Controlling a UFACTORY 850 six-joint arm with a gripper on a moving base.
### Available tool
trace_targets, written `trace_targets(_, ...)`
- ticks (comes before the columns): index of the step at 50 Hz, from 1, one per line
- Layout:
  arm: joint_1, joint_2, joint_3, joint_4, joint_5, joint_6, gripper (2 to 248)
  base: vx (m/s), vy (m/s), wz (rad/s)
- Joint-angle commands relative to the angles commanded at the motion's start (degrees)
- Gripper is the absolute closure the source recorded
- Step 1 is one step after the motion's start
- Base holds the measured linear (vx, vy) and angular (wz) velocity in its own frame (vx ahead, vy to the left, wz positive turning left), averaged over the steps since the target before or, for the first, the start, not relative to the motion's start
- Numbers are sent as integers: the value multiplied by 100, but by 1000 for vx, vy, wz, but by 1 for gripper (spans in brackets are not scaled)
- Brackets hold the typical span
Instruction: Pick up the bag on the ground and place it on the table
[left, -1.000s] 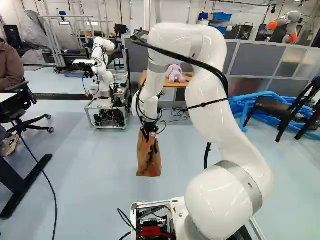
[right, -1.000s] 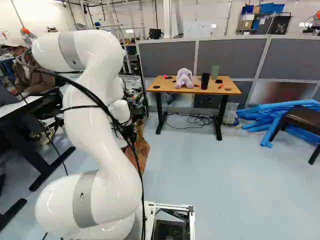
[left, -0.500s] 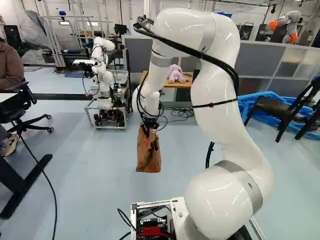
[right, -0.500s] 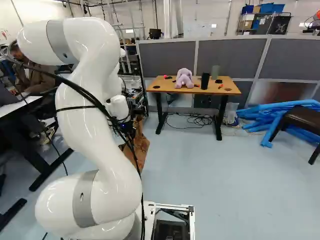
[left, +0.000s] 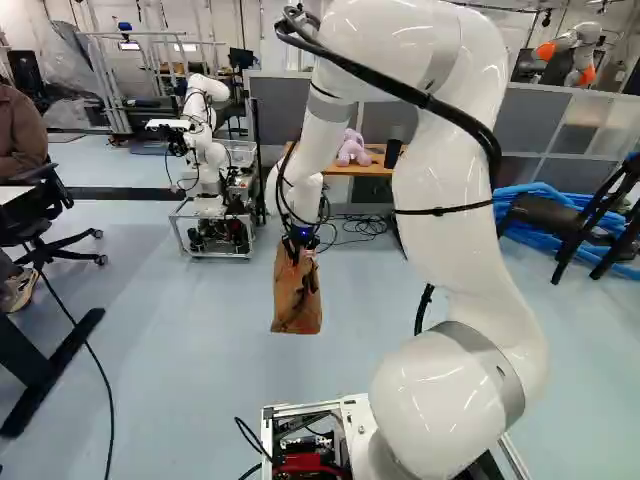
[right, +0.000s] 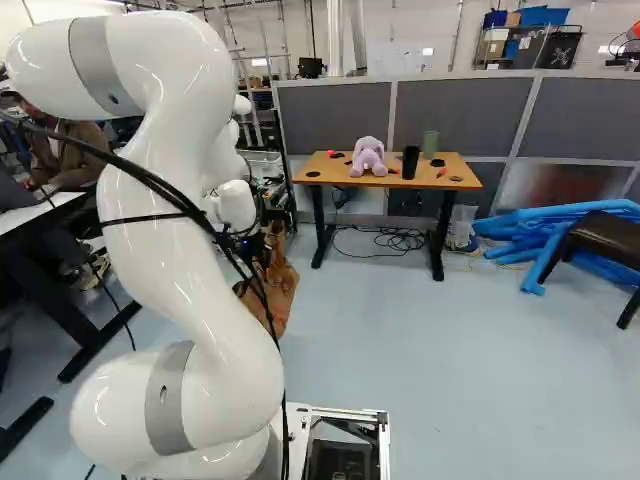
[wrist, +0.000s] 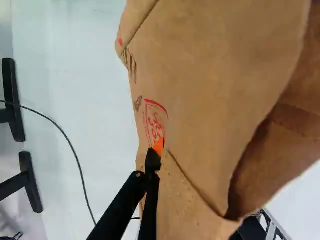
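Brown paper forms the bag (left: 296, 305), which hangs in the air over the pale floor (left: 190, 340), pinched in the gripper (left: 301, 250). In the wrist view, one finger with an orange pad (wrist: 158, 146) presses the paper beside a red print; the other is hidden. Well apart from the bag, farther ahead, stands the table (right: 452, 182), bearing a lilac plush toy (right: 368, 158), a black cup (right: 410, 163) and a green cup (right: 430, 145). Blue tubes (right: 540, 228) lie beside a dark chair (right: 603, 240).
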Motion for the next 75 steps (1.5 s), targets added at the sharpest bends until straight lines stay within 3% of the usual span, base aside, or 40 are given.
trace_targets(31, -94, 452, -66, -303, -273, 0, 229, 0, 0, 0)
trace_targets(75, -244, 917, -389, -903, -1329, 0, 229, 0, 0, 0)
